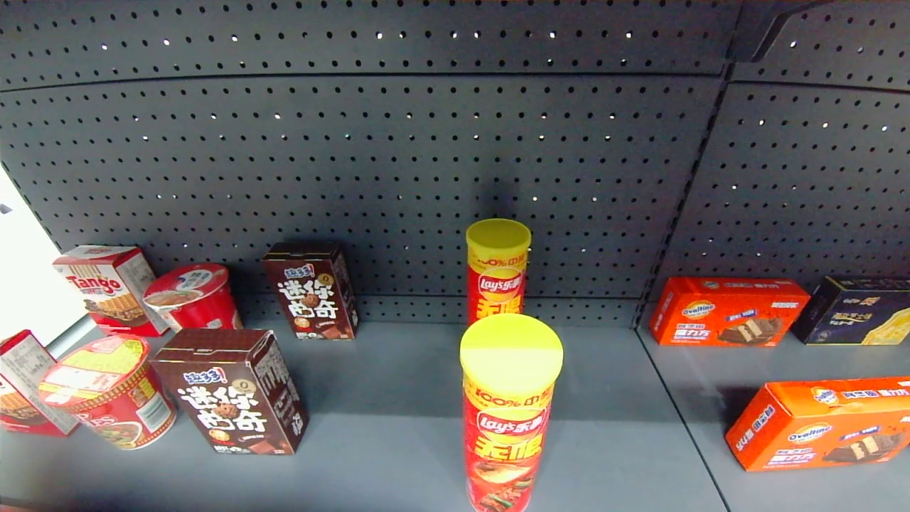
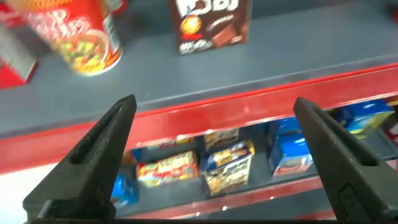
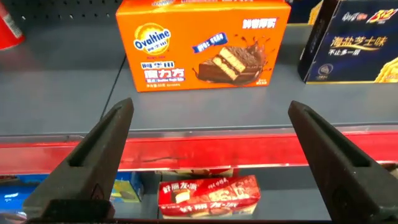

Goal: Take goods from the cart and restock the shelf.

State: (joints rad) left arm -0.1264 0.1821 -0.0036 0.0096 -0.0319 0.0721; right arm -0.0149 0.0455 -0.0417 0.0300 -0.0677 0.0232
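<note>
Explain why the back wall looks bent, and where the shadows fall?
Head view: the pegboard seams bow, probably from a wide lens; light specks shine through some holes; the rear chip can throws a shadow up the pegboard. Right wrist view: the orange box is evenly lit, the lower shelf beneath darker.

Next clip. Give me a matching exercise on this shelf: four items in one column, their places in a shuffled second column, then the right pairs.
Items
1. wafer box
2. dark blue box
3. nearer chip can
4. nearer orange box

Places
A. middle, directly in front of the farther chip can
B. far right, at the back
C. far left, at the back
D. right bay, toward the front edge

Pairs: 1-C, 2-B, 3-A, 4-D
</note>
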